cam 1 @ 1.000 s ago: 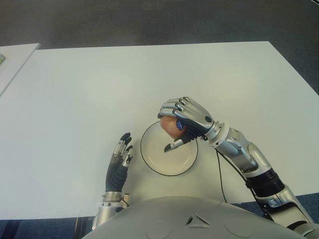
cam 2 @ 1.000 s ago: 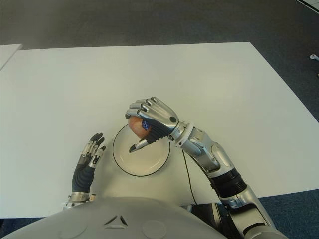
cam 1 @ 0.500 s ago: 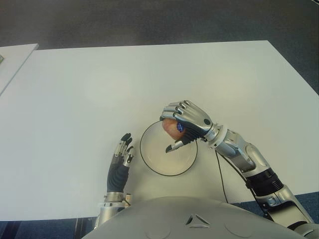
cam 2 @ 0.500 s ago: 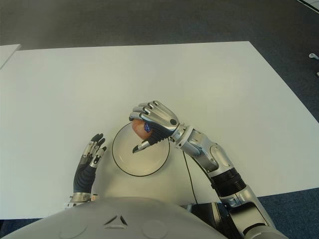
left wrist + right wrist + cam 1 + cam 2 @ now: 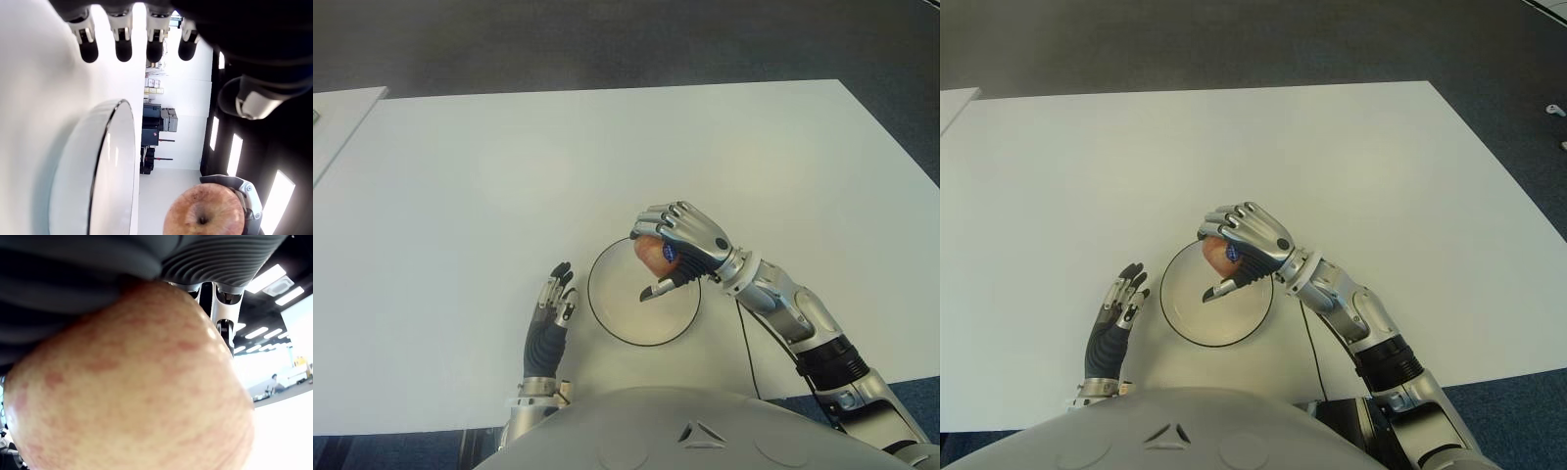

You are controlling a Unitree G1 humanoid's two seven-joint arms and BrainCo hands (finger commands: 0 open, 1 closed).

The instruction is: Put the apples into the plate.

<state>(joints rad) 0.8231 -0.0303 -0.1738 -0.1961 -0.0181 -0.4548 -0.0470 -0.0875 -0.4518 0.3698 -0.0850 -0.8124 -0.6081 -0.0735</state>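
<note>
A reddish apple (image 5: 651,253) with a blue sticker is held in my right hand (image 5: 677,245), whose fingers are curled over it above the far right part of the white, dark-rimmed plate (image 5: 617,318). In the right wrist view the apple (image 5: 132,382) fills the picture under the palm. From the left wrist view the apple (image 5: 203,215) hangs clear above the plate (image 5: 105,161). My left hand (image 5: 551,311) shows just left of the plate, near the table's front edge, its fingers straight and holding nothing.
The white table (image 5: 509,166) stretches wide behind and to both sides of the plate. A second table's corner (image 5: 337,113) shows at the far left. A thin black cable (image 5: 744,343) runs along the right forearm.
My right hand has lowered slightly with the apple, closing in over the plate's far right part. The left hand has stayed where it was.
</note>
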